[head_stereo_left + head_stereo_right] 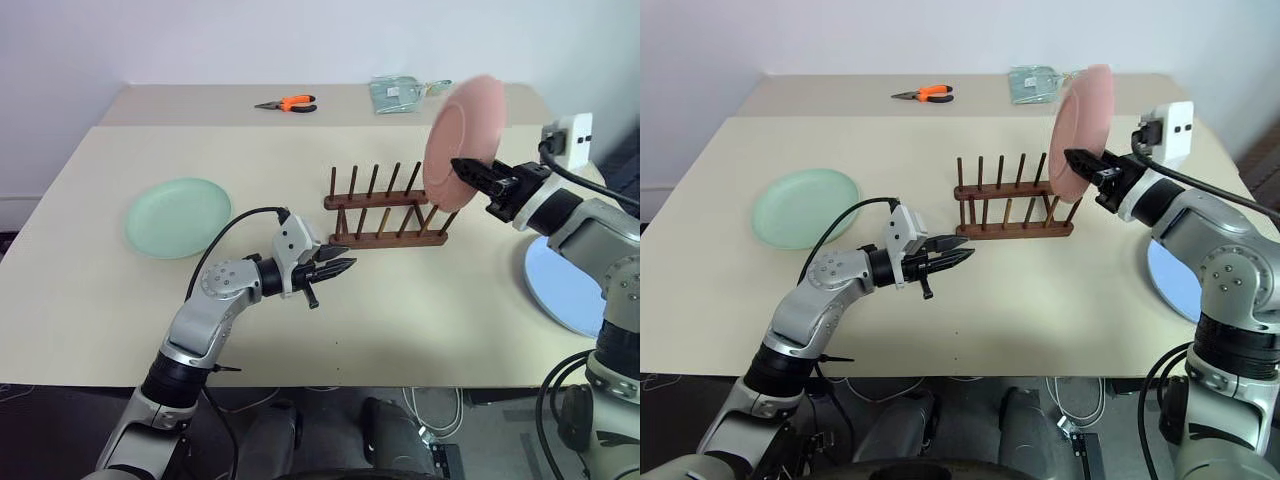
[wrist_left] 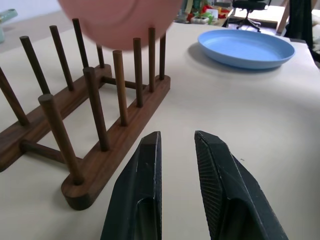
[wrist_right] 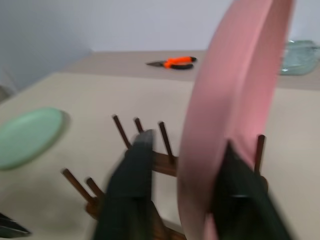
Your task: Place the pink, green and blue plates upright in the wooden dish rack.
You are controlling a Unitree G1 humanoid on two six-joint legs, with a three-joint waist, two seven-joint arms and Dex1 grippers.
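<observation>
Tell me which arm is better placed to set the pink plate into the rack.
The right. Its gripper has the pink plate upright between its jaws, just above the rack's right end. The left gripper is empty, low in front of the rack's left end.

No text, label, brand, number or sign can be read anywhere in these pictures. The clear packet point(image 1: 396, 93) at the upper middle of the head views may carry print, but it is too small to make out. The white box point(image 1: 1170, 132) at the upper right shows two small dark marks on its face, and they form no readable letters or figures.
</observation>
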